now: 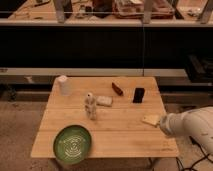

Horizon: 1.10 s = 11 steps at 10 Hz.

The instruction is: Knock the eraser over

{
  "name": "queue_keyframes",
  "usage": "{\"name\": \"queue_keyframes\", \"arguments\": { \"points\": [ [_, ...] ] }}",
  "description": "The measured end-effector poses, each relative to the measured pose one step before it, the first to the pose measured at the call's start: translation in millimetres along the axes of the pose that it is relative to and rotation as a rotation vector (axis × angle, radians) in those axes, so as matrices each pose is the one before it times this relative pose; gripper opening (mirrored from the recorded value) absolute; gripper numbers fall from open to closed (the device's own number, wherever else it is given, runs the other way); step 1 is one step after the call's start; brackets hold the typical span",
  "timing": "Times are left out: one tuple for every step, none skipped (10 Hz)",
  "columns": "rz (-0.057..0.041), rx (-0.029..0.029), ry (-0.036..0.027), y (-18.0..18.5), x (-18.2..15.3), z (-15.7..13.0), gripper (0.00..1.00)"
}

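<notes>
- The eraser [138, 95] stands upright on the wooden surface [125, 135], towards its far right part and short of the far edge.
- The gripper [151, 120] sits at the end of a pale arm [192, 127] that reaches in from the right of the camera view. It is well above the surface, near the right edge.
- The eraser lies beyond the gripper and slightly to its left in the view. The two are apart, with bare wood between them and no contact.
- Whether the gripper is open or closed, and whether it holds anything, cannot be told from this view.
- A dark red elongated object [117, 89] lies at an angle near the eraser, on its left.
- A pale flat pad [104, 101] lies further left, just beside a small pale upright figure [90, 106].
- A white cup [63, 85] stands near the far left corner.
- A green plate [73, 144] rests at the near left edge.
</notes>
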<state>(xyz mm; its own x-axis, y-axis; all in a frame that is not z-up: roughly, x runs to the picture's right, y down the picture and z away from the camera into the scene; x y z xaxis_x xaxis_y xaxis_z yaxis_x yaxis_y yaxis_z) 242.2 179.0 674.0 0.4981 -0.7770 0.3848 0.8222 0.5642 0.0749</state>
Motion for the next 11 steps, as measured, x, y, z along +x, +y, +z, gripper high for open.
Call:
{"name": "queue_keyframes", "arguments": {
  "points": [
    [0.00004,-0.00003,0.00006,0.01,0.02,-0.04,0.80],
    [-0.00008,0.00001,-0.00002,-0.01,0.00,0.02,0.80],
    [0.00001,0.00001,0.00004,0.00,0.00,0.00,0.80],
    [0.00003,-0.00006,-0.00007,0.03,-0.02,0.01,0.80],
    [0.00000,0.00005,0.00003,-0.02,0.01,-0.01,0.80],
    [0.00001,0.00001,0.00000,-0.01,0.01,0.01,0.80],
    [-0.00005,-0.00003,0.00003,0.00,-0.01,-0.01,0.80],
    [-0.00023,-0.00012,0.00083,0.06,0.20,0.00,0.80],
    [-0.00023,-0.00264,0.00199,0.50,1.47,-1.00,0.80],
    [-0.00814,-0.00904,0.00313,-1.17,5.81,-1.45,0.79],
    [-0.02175,-0.01247,0.01175,-5.48,11.49,-2.86,0.72]
  ]
}}
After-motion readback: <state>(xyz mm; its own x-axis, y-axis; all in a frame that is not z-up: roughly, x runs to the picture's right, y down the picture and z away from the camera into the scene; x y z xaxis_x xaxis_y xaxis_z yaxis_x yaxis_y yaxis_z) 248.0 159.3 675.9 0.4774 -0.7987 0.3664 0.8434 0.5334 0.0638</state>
